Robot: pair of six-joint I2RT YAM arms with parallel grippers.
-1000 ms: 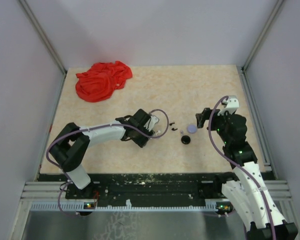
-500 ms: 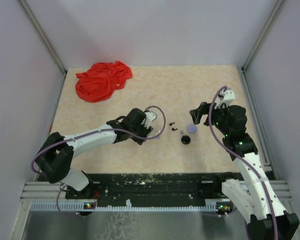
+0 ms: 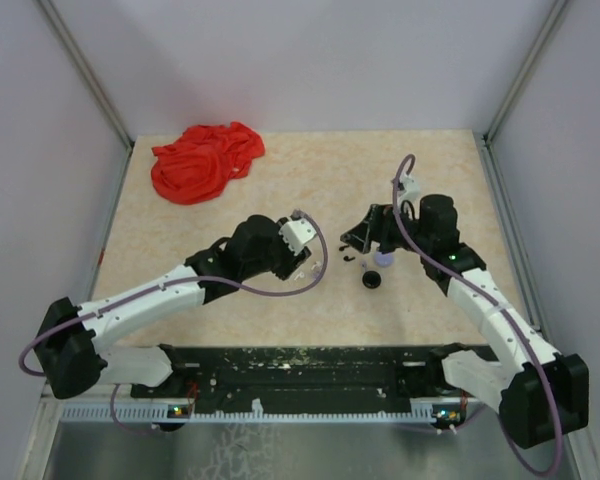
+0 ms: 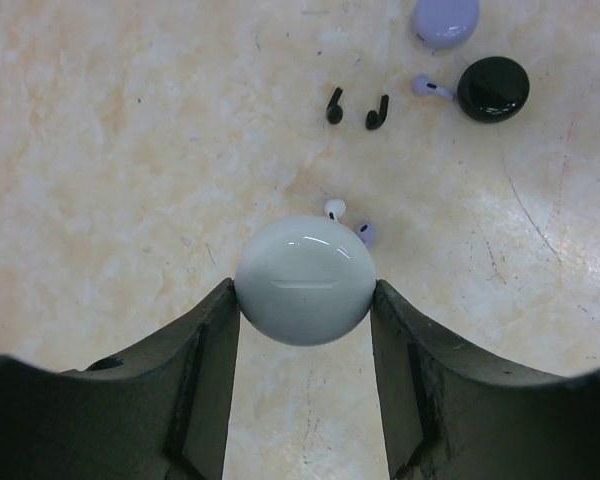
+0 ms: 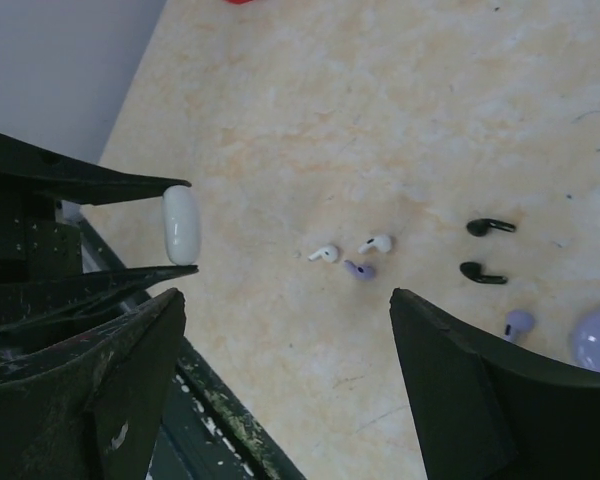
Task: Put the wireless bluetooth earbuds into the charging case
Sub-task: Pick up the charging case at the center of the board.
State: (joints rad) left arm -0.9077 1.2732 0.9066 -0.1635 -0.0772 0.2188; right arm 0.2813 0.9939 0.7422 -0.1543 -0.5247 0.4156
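1. Lavender case: cut by top edge, left wrist view; cut by right edge, right wrist view.
2. White earbud, lavender earbud: lower parts hidden behind white case.
3. 2 black earbuds: mere specks in top view, just right of table's middle; shape unreadable.

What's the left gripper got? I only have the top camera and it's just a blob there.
Observer: The left wrist view shows a round white case pinched in the left gripper.
Operator: Right one holding anything?
Observer: No. The right gripper is open, nothing between its jaws.
Operator: Which earbuds lie nearest that case?
Observer: Two white earbuds and a lavender earbud, loose, just beyond it.
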